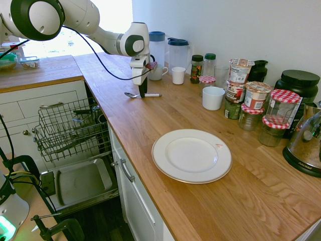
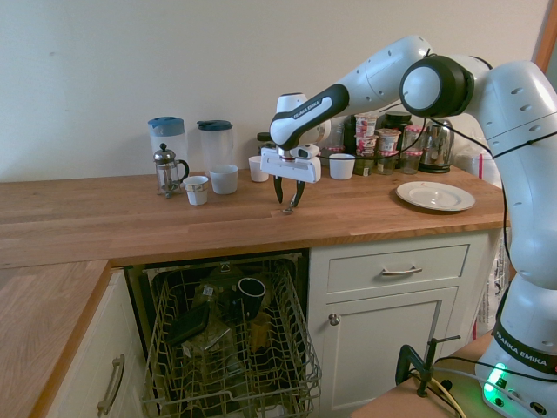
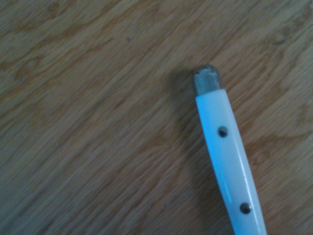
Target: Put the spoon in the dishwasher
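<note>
at the far left of the first exterior view, two small food containers [image 1: 29,62] stand on the back stretch of the worktop [image 1: 115,80]. below them the dishwasher [image 1: 83,183] is open, its wire rack [image 1: 67,131] drawn out above the grey inner door; the rack already bears a few things, among them a dark mug [image 2: 251,293], seen best from the second exterior view. further right, on the worktop, lies the spoon [image 1: 131,95], its metal bowl pointing towards the dishwasher side and its handle, white with round rivets (the wrist view shows these nicely), pointing away. the gripper [image 1: 143,95] points straight down right at the spoon, and its two fingers stand wide apart; whether either one touches the handle i cannot tell. behind and to the right come two pitchers with blue lids [image 1: 157,47], a white mug [image 1: 158,74] and a ribbed white cup [image 1: 178,75]. nearer the front, a white plate [image 1: 192,155] with a thin rim line lies flat. beyond the plate are a plain white cup [image 1: 213,98], then jars with red checked lids [image 1: 275,122] and stacked food tubs [image 1: 236,83], a big black-lidded tub [image 1: 299,83] and, at the far right, a kettle [image 1: 306,143].
</note>
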Tool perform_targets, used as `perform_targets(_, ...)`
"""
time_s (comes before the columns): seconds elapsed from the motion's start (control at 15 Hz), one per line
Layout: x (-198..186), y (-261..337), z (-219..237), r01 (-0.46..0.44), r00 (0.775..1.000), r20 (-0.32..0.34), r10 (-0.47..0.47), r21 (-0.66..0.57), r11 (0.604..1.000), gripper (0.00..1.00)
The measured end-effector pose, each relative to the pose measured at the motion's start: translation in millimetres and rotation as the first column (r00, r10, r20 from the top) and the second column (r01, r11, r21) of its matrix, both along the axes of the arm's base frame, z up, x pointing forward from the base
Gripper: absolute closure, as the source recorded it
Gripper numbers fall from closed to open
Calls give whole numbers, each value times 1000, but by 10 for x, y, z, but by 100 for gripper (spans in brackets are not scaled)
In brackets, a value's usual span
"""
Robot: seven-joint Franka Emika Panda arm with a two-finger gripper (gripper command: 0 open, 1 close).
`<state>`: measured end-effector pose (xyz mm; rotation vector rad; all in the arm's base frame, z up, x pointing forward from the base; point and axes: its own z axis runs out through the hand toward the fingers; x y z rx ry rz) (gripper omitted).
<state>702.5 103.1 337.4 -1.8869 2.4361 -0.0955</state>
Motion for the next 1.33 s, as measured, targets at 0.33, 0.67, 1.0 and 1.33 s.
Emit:
perform_targets(0.33,16,-72,-16,-9,1000,14,9,22,1000,100)
perform_targets(0.67,6,-98,-2,-28,999,45,26,42,999,100)
perform_targets(1.0,-406,-92,110,-52,996,77,49,34,998,100)
perform_targets(1.33,-1118,245,879,-93,990,110,92,4,996,100)
